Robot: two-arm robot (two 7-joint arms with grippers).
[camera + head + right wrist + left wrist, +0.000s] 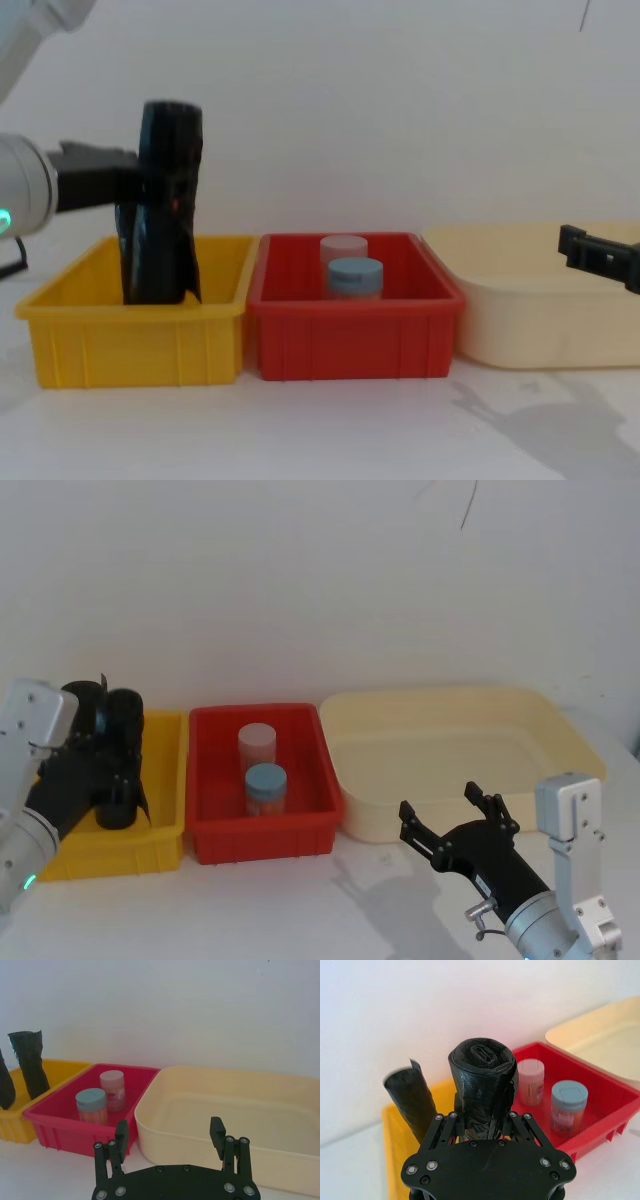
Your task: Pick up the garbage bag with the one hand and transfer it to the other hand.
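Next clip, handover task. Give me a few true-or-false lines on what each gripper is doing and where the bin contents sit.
1. The left gripper is shut on the garbage bag. True.
2. The right gripper holds a jar. False: it is open and empty, in front of the cream tub.
3. Two jars, one pink-lidded and one blue-lidded, stand in the red bin. True.
4. The second black roll lies in the cream tub. False: it stands in the yellow bin.
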